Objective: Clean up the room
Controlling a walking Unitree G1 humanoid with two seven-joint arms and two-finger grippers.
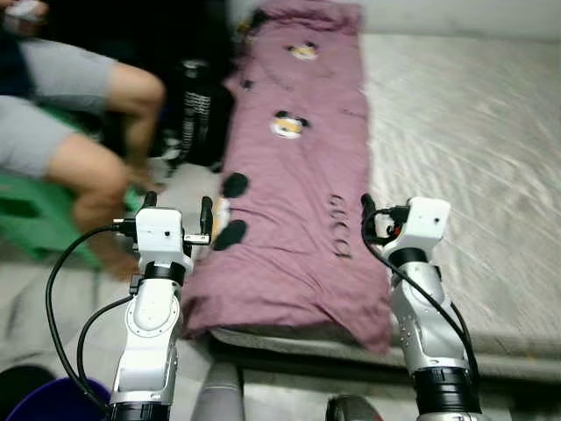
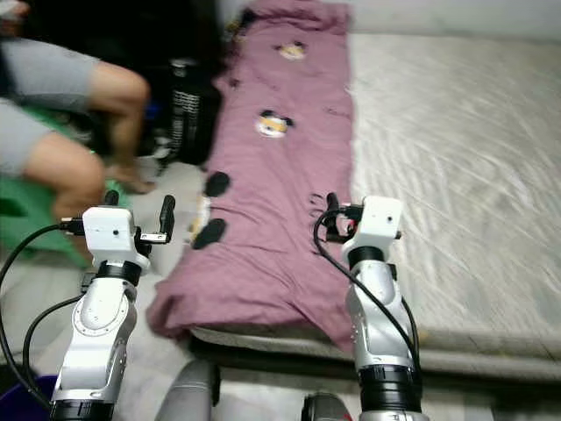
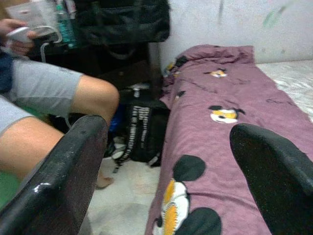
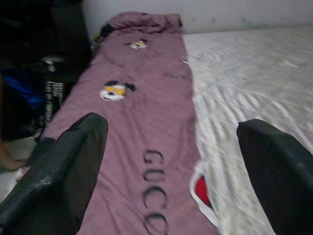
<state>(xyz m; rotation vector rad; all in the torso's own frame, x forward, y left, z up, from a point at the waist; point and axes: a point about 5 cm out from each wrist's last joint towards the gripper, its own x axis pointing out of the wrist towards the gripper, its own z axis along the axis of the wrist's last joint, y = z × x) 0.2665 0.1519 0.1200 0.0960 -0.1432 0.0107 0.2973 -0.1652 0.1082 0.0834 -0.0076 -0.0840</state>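
A low bed (image 1: 491,132) with a pale, wrinkled sheet runs along a light wall (image 3: 234,24); its near edge stands just above the floor (image 1: 188,189). One mauve blanket (image 1: 298,175), folded into a long strip, lies down the bed's left side, its near end hanging over the bed's near edge. It bears cartoon-mouse prints (image 1: 287,124), two plainly seen on top and a partly seen one at the left edge, and black lettering (image 4: 155,188). Beside the bed, on the floor, stands one black bag (image 1: 197,114) with white stripes. One person (image 1: 79,132) in grey shorts sits at left on a green seat (image 1: 26,219). The left gripper (image 1: 178,219) is raised over the blanket's left edge, fingers spread and empty. The right gripper (image 2: 329,219) is raised over the blanket's right edge, fingers likewise apart, holding nothing.
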